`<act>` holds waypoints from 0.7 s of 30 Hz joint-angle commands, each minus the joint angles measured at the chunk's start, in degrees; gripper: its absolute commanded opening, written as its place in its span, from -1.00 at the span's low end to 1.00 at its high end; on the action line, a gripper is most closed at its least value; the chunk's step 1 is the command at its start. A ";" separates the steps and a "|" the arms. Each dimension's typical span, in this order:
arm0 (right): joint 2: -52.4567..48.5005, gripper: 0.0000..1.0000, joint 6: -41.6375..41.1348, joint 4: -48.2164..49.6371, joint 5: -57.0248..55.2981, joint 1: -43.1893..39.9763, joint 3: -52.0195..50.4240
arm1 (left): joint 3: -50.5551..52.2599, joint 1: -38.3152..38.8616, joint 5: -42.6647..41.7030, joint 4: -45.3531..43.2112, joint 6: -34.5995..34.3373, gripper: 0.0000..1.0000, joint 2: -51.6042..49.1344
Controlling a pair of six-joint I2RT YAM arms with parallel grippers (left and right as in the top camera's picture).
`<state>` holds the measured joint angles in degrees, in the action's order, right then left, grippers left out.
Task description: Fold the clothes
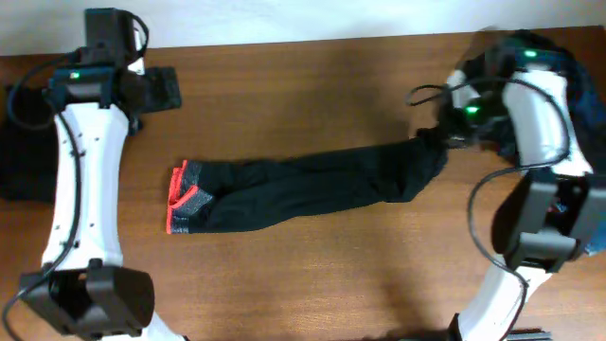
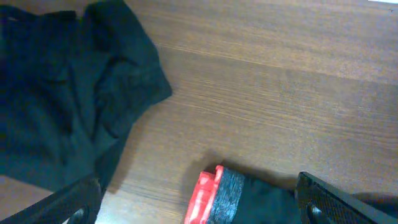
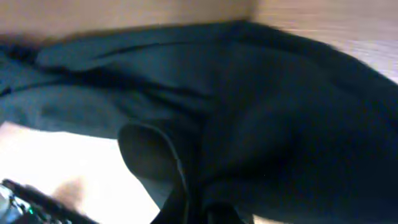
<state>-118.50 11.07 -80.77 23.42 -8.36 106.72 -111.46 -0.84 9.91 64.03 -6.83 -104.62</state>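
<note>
Black trousers [image 1: 312, 185] pinched in right fingers [image 1: 443, 134] — left fingers [image 2: 69, 201] gape empty beside dark pile [image 2: 62, 93].

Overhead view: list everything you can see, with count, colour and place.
trousers: one, black with red-and-grey cuffs, stretched across the table's middle
dark garment: one, black, at the table edge beside the left arm
pile: one heap, blue and dark fabric, far corner under the right arm
table: one, brown wood
left gripper: open, empty, near the far edge
right gripper: shut on the trousers' end opposite the cuffs
</note>
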 commanded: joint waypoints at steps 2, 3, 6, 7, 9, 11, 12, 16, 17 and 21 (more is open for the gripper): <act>0.24 -0.92 -0.46 0.61 0.15 8.87 1.25 | -1.25 -0.83 0.22 1.07 0.90 0.98 1.36; 0.24 -0.92 -1.05 0.85 0.15 10.40 1.25 | -1.25 -0.83 0.24 1.11 0.90 0.99 1.36; 0.17 -0.92 -2.40 2.32 0.11 15.61 1.22 | -1.25 -0.83 0.22 1.11 0.90 0.98 1.36; 0.13 -0.92 -3.17 3.56 0.11 17.88 1.20 | -1.25 -0.83 0.22 1.14 0.90 0.98 1.36; 0.07 -0.92 -4.57 5.66 -0.04 20.70 1.20 | -1.25 -0.83 0.22 1.16 0.90 0.98 1.36; 0.07 -0.92 -5.73 7.82 -0.04 23.23 1.20 | -1.25 -0.83 0.22 1.16 0.90 0.98 1.36; 0.07 -0.92 -6.62 9.16 -0.07 25.05 1.20 | -1.25 -0.83 0.22 1.18 0.90 0.99 1.36; 0.00 -0.92 -8.22 12.15 -0.09 29.07 1.18 | -1.25 -0.83 0.22 1.40 0.90 0.99 1.36; -0.04 -0.92 -8.22 12.85 -0.09 30.01 1.18 | -1.25 -0.83 0.22 1.44 0.90 0.99 1.36; -0.98 -0.92 -8.63 15.45 -1.25 33.09 1.18 | -1.25 -0.83 0.22 1.55 0.90 0.98 1.36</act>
<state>-118.50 3.55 -66.63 23.42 22.61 106.74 -111.66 -1.43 9.89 65.39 -6.85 -104.25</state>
